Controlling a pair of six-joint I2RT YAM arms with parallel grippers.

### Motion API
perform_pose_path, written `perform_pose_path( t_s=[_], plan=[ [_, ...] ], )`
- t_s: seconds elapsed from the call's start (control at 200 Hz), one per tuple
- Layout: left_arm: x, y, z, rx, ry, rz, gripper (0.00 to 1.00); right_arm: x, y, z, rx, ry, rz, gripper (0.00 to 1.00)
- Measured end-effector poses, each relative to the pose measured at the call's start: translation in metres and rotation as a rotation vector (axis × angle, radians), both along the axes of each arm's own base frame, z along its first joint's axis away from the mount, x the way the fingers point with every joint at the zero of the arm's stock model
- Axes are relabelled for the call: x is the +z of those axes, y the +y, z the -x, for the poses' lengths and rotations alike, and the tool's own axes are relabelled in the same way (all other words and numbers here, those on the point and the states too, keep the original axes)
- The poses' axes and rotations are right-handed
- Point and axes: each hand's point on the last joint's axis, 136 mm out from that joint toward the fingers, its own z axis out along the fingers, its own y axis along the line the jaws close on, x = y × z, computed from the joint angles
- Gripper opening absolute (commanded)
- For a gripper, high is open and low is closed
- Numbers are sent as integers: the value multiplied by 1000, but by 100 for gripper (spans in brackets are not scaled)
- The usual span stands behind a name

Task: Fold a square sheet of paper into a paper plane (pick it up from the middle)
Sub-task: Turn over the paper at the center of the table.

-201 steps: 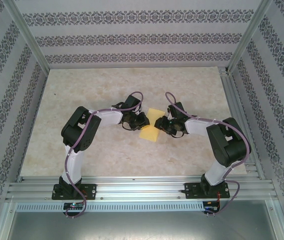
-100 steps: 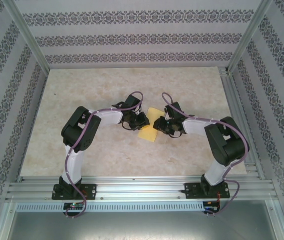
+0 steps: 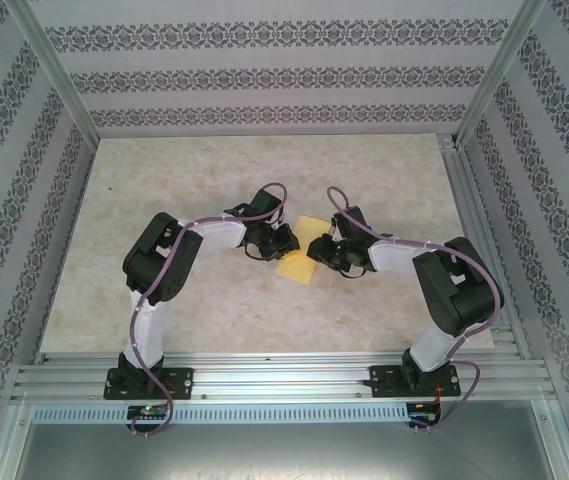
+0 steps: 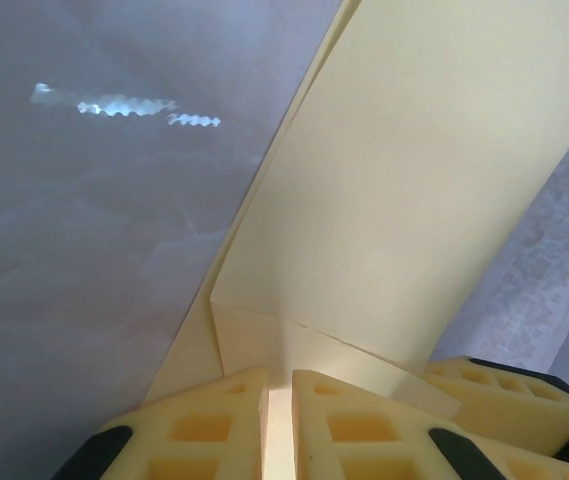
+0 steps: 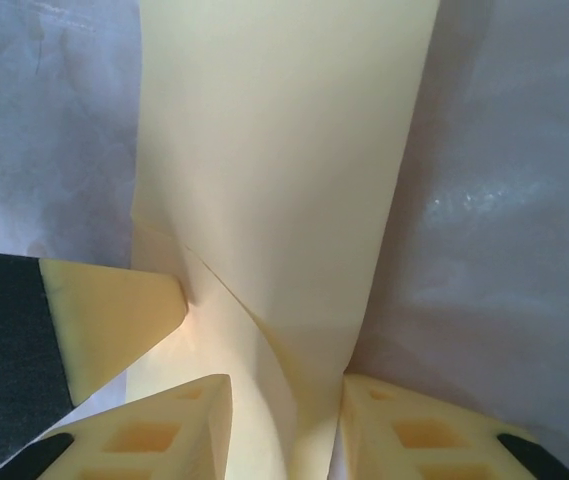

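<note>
At the middle of the worktop (image 3: 204, 180), plain pale-yellow paper (image 3: 297, 264) sits between two robot hands. Seen from above it is a slim four-sided shape, already folded over on itself. Its long axis runs from the near side toward the far wall, leaning a little right at the far end.

The left wrist camera shows two layers with a sharp crease along the left edge and a small folded flap near the fingers. The right wrist camera shows a tall strip that curls into a soft loop at the bottom.

The left hand (image 4: 279, 425) is closed on the paper's left edge, its fingers (image 4: 199, 425) all but meeting with a sliver of yellow between them. The right hand (image 5: 286, 440) has its fingers (image 5: 154, 435) standing apart with the curled paper filling the gap; whether they pinch it cannot be told.

The hands come at the paper from opposite sides, with the left arm (image 3: 159, 262) and right arm (image 3: 454, 285) bent inward. The worktop is beige and marbled, the walls (image 3: 264, 75) are papered in grey floral bands, and an aluminium rail (image 3: 284, 378) runs along the near edge.
</note>
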Motion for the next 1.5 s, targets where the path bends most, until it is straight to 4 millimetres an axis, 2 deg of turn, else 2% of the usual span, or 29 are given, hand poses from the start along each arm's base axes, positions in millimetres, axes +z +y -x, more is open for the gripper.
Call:
perform_pose_path(
  t_s=[0.26, 0.899, 1.094, 1.384, 1.499],
  plan=[
    [0, 0, 0, 0, 0, 0, 17, 0, 1, 8, -37, 0, -65, 34],
    [-1, 1, 0, 2, 1, -4, 17, 5, 6, 4, -44, -20, -109, 27],
    [-1, 1, 0, 4, -1, -7, 16, 7, 5, 5, -42, -25, -108, 36],
    [-2, 5, -2, 19, -1, -39, 15, 2, 0, 10, -53, -24, -95, 41],
    [-3, 6, -2, 22, -2, -46, 15, 0, -6, 6, -77, -30, -81, 43]
  ],
)
